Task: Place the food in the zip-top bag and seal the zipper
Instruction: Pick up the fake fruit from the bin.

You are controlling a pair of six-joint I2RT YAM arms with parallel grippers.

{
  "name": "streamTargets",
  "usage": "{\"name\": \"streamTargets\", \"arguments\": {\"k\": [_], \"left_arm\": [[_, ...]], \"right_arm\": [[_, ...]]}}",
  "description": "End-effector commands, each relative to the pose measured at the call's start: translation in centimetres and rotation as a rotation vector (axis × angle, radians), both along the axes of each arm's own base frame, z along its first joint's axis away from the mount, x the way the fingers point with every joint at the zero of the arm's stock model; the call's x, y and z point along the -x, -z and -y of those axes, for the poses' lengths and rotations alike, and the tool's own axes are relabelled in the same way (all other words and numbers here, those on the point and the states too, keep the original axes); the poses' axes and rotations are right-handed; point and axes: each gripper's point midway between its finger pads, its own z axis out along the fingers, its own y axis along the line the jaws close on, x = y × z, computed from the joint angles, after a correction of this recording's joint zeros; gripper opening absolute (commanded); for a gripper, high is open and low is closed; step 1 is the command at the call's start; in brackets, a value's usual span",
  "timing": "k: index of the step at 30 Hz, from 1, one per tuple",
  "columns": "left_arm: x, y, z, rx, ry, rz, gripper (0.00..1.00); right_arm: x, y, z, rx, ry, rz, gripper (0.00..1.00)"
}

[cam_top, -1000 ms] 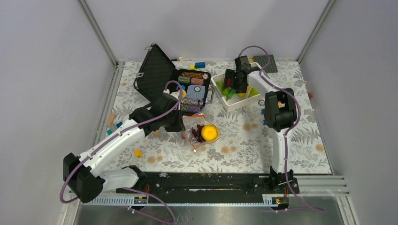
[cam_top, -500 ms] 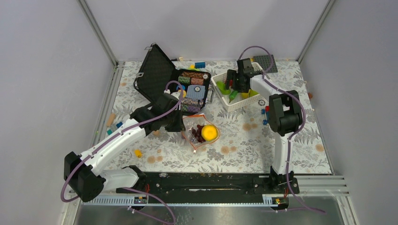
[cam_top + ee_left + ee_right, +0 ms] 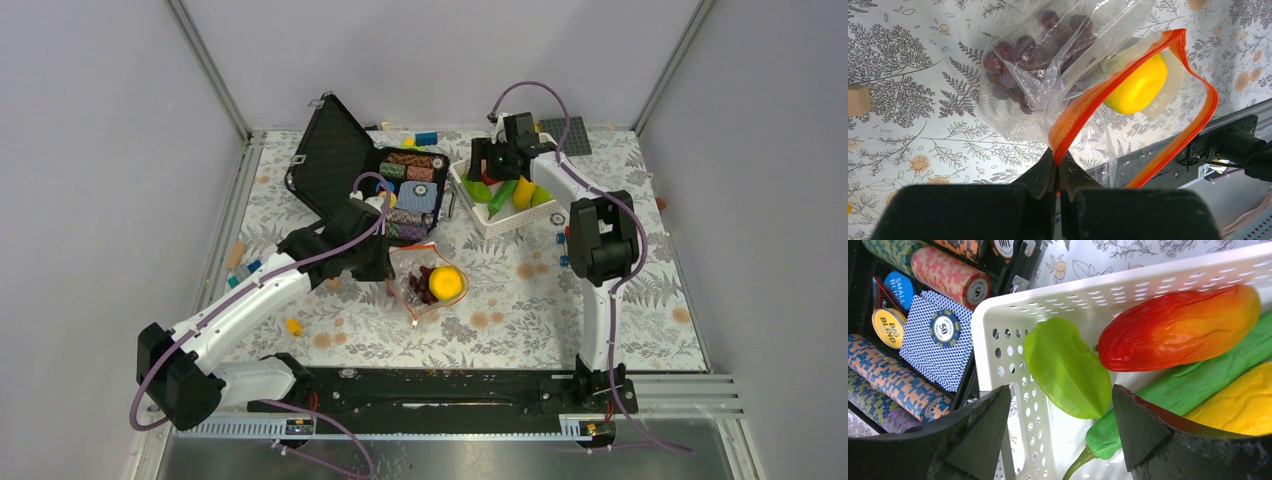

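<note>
The clear zip-top bag (image 3: 428,285) lies mid-table with an orange ball (image 3: 447,283) and dark purple grapes (image 3: 422,284) inside. My left gripper (image 3: 388,262) is shut on the bag's red-orange zipper strip (image 3: 1087,107) and holds the mouth open; the ball (image 3: 1138,86) and grapes (image 3: 1013,55) show through the plastic. My right gripper (image 3: 487,163) is open and empty above the white basket (image 3: 493,226). Between its fingers lie a light green fruit (image 3: 1068,367), a red-orange mango (image 3: 1175,330), a green pepper (image 3: 1173,395) and a yellow piece (image 3: 1238,405).
An open black case (image 3: 345,165) with chip stacks (image 3: 908,385) stands left of the basket. Toy bricks (image 3: 427,138) lie at the back edge. A grey baseplate (image 3: 566,134) is at the back right. A small yellow piece (image 3: 293,326) lies front left.
My right gripper has shifted left over the basket's left end and rotated. The left arm and the bag have not moved.
</note>
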Motion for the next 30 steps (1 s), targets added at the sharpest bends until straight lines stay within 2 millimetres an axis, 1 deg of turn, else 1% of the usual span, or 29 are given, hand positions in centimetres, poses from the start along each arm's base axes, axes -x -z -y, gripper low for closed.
{"name": "streamTargets", "arguments": {"k": [1,5,8,13,17,22,23,26,28,30], "left_arm": [[-1.4,-1.4,0.8,0.034,0.001,0.060,0.00],[-1.4,-1.8,1.0,0.053,0.001,0.060,0.00],[-1.4,-2.4,1.1,0.067,0.000,0.070,0.00],[-1.4,-3.1,0.7,0.062,-0.015,0.086,0.00],[-1.4,-3.3,0.5,0.064,-0.025,0.090,0.00],[-1.3,-3.2,0.5,0.066,-0.026,0.087,0.00],[-1.3,-3.2,0.6,0.066,-0.024,0.085,0.00],[-1.3,-3.2,0.5,0.068,-0.028,0.084,0.00],[-1.1,-3.2,0.4,0.071,-0.033,0.084,0.00],[-1.0,-3.0,0.2,0.069,-0.039,0.085,0.00]], "right_arm": [[0.5,0.8,-1.4,-0.018,-0.021,-0.066,0.81],[0.5,2.3,-1.1,0.003,0.033,-0.139,0.81],[0.6,3.7,-0.9,0.025,0.041,-0.175,0.81],[0.5,4.5,-1.4,0.045,0.032,-0.227,0.80],[0.4,5.0,-1.7,0.052,0.017,-0.261,0.79],[0.4,4.9,-2.0,0.043,0.001,-0.263,0.63],[0.4,4.8,-2.1,0.041,-0.003,-0.260,0.59],[0.3,4.3,-2.0,0.039,-0.007,-0.233,0.41],[0.5,4.2,-1.8,0.042,-0.009,-0.216,0.33],[0.7,3.6,-1.6,0.044,-0.016,-0.184,0.28]]}}
